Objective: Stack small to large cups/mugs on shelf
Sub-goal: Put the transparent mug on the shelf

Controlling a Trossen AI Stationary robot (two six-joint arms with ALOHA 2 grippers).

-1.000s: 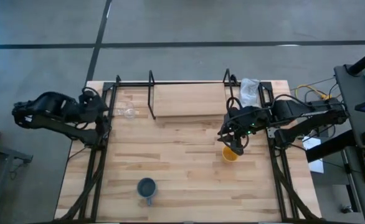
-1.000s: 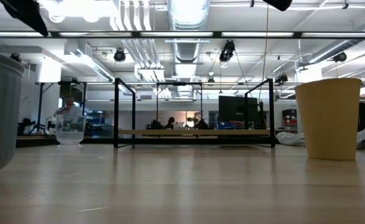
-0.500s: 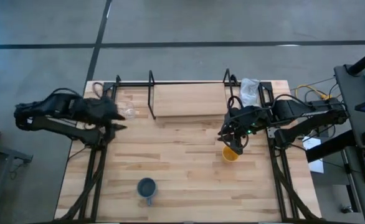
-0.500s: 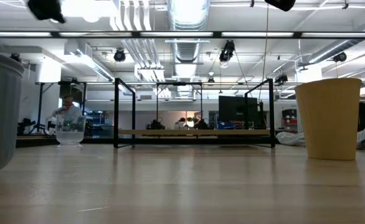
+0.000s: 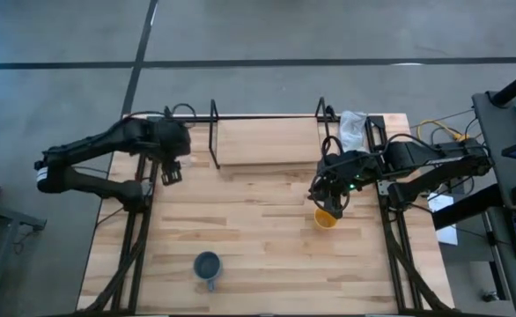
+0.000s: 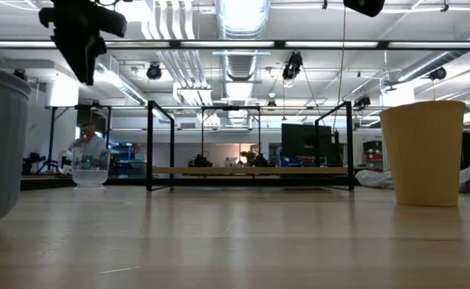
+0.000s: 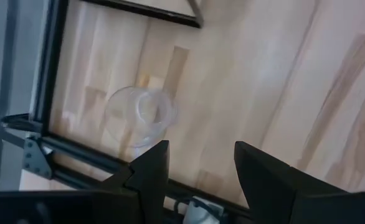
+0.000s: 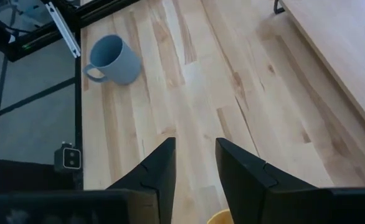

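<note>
The clear glass cup (image 7: 142, 115) stands upright on the table near its far left corner and shows small in the low view (image 6: 90, 169). My left gripper (image 7: 198, 167) hovers above and just beside it, part open, high in the low view (image 6: 81, 48). The yellow cup (image 5: 326, 217) stands upright right of the table's middle. My right gripper (image 5: 333, 199) hangs part open high above the yellow cup's far side, whose rim (image 8: 222, 218) shows below the fingers. The grey-blue mug (image 5: 208, 267) stands near the near edge. The shelf (image 5: 267, 141) lies along the far edge.
A crumpled white cloth (image 5: 353, 129) lies at the shelf's right end. Black wire uprights (image 5: 214, 134) stand at the shelf's ends. Black frame rails (image 5: 136, 229) run along the table's left and right sides. Bare wood lies between the mug, the yellow cup and the shelf.
My left arm has swung from beyond the table's left edge toward the right, over the table's far left corner, and now hangs above the clear glass cup. It has come down into the low view. The cups and the mug have not moved.
</note>
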